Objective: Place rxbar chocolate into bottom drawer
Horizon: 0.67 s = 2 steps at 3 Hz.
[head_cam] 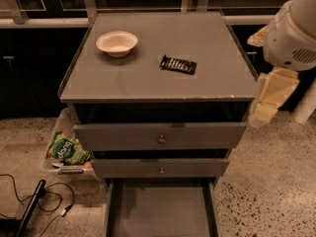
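Right, status. The rxbar chocolate (pixel 178 64) lies flat on the desk (pixel 148 85), right of centre, lettering up, well apart from the white bowl (pixel 117 43) at back left. Nothing touches it and there's open surface on every side, so a top-down approach has room. Not picked yet.

The hand (pixel 265 105) hangs off the desk's right edge, below the white arm housing (pixel 291 33). It points down, well above the desk top. It's beside the cabinet, not over the bar. It's released; nothing visibly in it.

The bottom drawer (pixel 160 209) is pulled out furthest, plain grey floor showing from above. My read is that it's staged that way so the drop can go straight down. The top drawer and middle drawer (pixel 160 168) are each out a little, stepped, knobs showing. They overhang the back of the bottom drawer, so the release probably wants to be toward the front of the tray.

The green snack bag (pixel 66 148) sits in a clear bin on the floor left of the cabinet. It's a distractor, not the target.

Judgement: the current step is the reach to the bar, and the task has barely started. The next move needs the hand inboard over the desk. The risk is a thin flat wrapper on a flat top, which is hard to pinch and could skid.
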Each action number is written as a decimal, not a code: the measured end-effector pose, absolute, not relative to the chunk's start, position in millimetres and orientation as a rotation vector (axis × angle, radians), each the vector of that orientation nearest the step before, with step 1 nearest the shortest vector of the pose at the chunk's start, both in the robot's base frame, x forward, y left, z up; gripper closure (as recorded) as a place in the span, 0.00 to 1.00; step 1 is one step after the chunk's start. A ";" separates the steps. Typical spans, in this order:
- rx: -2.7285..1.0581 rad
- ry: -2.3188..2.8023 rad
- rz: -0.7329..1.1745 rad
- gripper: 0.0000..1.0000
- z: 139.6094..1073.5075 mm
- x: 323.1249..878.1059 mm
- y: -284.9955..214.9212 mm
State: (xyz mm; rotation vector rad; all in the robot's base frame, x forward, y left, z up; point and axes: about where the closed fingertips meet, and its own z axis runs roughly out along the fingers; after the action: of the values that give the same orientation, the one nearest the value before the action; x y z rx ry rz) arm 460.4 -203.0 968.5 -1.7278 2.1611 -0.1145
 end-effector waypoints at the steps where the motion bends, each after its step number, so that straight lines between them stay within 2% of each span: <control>1: -1.717 2.071 -0.076 0.00 950.8 506.6 -195.3; 2: -1.716 1.989 -0.009 0.00 928.8 552.7 -190.7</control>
State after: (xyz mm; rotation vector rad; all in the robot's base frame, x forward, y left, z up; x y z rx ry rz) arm 552.7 -190.7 928.8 -1.7163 1.9888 -0.0091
